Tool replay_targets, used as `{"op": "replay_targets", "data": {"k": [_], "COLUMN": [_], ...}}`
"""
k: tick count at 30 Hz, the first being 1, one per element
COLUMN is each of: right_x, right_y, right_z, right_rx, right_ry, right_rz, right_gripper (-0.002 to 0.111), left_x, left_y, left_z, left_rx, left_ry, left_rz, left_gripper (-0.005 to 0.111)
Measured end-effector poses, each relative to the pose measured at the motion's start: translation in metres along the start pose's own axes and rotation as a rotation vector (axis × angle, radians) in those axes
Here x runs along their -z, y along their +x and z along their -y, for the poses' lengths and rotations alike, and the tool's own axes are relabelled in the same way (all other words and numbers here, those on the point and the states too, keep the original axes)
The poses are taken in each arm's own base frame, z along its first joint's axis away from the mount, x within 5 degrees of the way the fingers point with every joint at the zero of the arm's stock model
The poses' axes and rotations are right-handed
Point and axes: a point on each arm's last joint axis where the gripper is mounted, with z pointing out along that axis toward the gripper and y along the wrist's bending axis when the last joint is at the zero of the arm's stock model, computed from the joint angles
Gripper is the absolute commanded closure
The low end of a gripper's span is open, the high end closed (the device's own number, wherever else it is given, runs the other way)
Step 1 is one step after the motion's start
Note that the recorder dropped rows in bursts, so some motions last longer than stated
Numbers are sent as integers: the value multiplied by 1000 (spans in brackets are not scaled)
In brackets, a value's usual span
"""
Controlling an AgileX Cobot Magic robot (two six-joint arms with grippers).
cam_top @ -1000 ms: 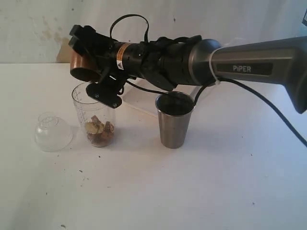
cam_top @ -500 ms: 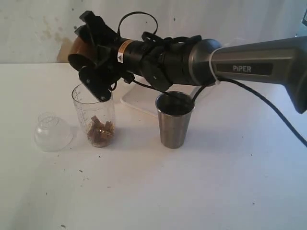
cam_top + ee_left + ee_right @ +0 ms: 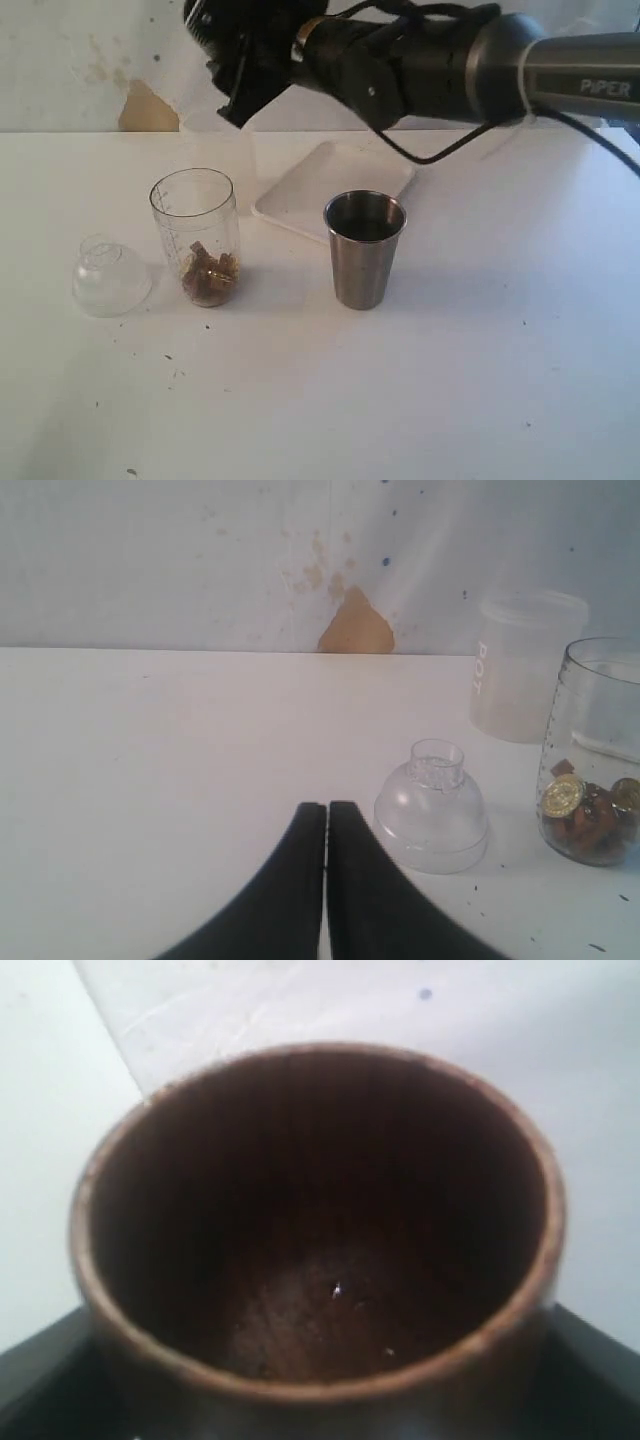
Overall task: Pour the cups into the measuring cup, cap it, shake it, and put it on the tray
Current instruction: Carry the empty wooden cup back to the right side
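My right gripper [image 3: 232, 62] hangs high above the table, behind and above the measuring cup [image 3: 196, 236]. It is shut on the brown wooden cup [image 3: 318, 1230], which looks empty in the right wrist view; its fingers hide the cup in the exterior view. The clear measuring cup [image 3: 597, 752] stands upright with brown pieces and gold coins at its bottom. The steel tumbler [image 3: 365, 250] stands upright to its right. Left of the measuring cup lies the dome cap [image 3: 110, 276], knob up. My left gripper [image 3: 327, 812] is shut and empty, well away from the cap [image 3: 432, 806]. The white tray [image 3: 335, 188] lies behind.
A frosted translucent cup [image 3: 525, 666] stands behind the measuring cup near the wall. The right arm [image 3: 500, 70] stretches across the top of the exterior view, above the tray. Dark specks dot the white table [image 3: 300, 400].
The right gripper with the wooden cup has risen from the measuring cup's rim and swung up and to the right. The contents in the measuring cup have settled.
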Motion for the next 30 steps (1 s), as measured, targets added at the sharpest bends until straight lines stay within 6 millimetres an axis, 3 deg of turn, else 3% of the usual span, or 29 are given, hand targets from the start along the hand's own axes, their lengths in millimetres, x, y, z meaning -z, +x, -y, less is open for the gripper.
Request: {"op": "replay_targets", "data": {"k": [7,9,12,13,17,20,24,30], "right_x": [27,45,60,71,99,112,117,101], "right_y": [13,34,58,77,122,149,186,249], "right_z": [44,76,102,116,136,135,99,70], "right_rx": [-296,-480,-586,-662,-836,-807,-608,-630], "right_ry": [36,85,110,97,-69,-60,-92,-84], "right_rz": [-180,-289,-351,-388,-302,-234,-241,-410], "right_gripper": [108,108,108,108,108,108,108,108], "left_x": [0,0,0,0,0,0,0,0], "left_y": [0,0,0,0,0,0,0,0], "left_z": [0,0,0,0,0,0,0,0], "left_rx": [0,0,0,0,0,0,0,0], "left_ry": [0,0,0,0,0,0,0,0], "left_rz": [0,0,0,0,0,0,0,0], "left_gripper": [106,106,106,106,106,106,106,106]}}
